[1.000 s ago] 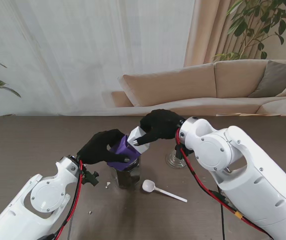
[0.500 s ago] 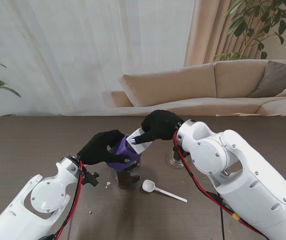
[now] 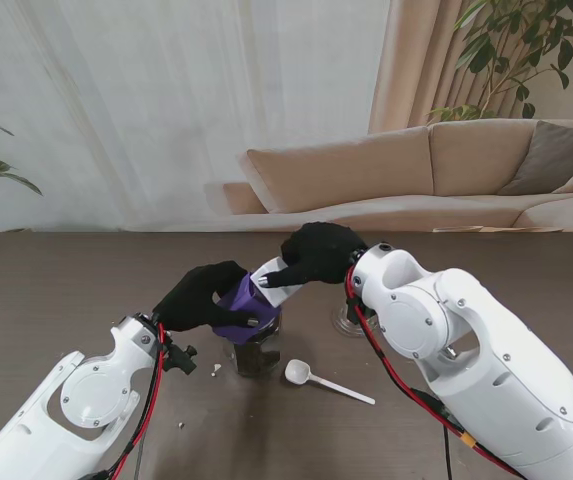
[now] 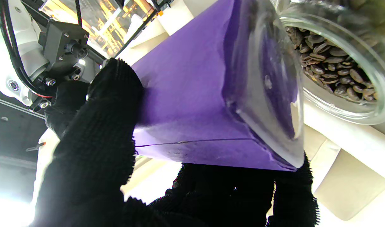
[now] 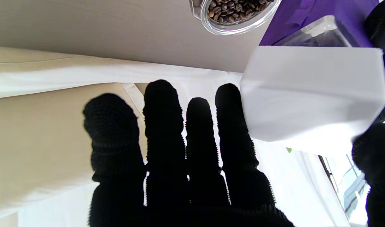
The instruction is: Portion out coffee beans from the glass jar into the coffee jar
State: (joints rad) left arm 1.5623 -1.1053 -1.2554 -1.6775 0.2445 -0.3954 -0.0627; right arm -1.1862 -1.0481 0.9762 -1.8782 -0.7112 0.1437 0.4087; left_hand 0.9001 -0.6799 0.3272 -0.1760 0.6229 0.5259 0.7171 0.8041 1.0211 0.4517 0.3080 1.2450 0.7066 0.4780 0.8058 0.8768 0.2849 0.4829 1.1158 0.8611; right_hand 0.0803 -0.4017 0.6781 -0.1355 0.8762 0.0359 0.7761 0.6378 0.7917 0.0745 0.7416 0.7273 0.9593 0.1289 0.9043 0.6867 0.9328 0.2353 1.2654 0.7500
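Near the middle of the table, the left hand is wrapped around a purple coffee jar, tilted over the open glass jar full of beans. The right hand pinches the white lid at the purple jar's far end, thumb on one side, four fingers straight beside it. Judging by this, the lid is being steadied on the jar.
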